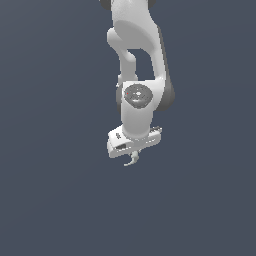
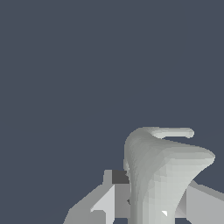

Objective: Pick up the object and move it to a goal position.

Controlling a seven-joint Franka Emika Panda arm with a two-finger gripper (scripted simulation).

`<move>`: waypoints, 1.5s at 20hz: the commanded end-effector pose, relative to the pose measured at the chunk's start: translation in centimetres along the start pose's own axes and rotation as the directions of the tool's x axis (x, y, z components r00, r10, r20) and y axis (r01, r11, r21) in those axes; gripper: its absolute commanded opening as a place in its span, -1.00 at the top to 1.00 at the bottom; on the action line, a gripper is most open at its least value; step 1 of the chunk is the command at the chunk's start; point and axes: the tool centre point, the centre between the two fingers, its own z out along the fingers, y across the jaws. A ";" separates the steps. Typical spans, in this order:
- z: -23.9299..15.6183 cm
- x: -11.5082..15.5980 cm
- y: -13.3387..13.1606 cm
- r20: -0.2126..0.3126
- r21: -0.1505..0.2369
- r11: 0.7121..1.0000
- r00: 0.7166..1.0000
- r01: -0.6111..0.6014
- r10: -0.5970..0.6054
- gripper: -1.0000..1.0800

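The object point(image 1: 132, 159) is a tiny pale grey-white thing with curved, claw-like prongs. In the exterior view it hangs just under my white gripper block, held between the fingers of my gripper point(image 1: 134, 154). In the wrist view the object point(image 2: 164, 170) fills the space between the two grey fingers point(image 2: 103, 205), with one thin prong curling outward. The gripper is shut on it and holds it in the air against the plain dark background.
The white Panda arm point(image 1: 137, 60) comes down from the top of the exterior view. Only a uniform dark grey-blue background surrounds it; no goal marker shows.
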 end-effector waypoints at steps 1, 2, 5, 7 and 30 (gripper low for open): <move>-1.2 1.5 -0.5 0.001 0.000 1.000 1.000 -0.001 0.001 1.00; -1.6 2.1 -0.7 0.001 0.000 1.000 1.000 -0.001 0.001 1.00; -2.9 3.7 -1.2 0.001 0.000 1.000 1.000 -0.001 0.001 1.00; -3.6 4.8 -1.5 0.001 0.000 1.000 1.000 -0.001 0.001 1.00; -7.8 10.6 -3.1 0.001 0.000 1.000 1.000 -0.001 0.001 1.00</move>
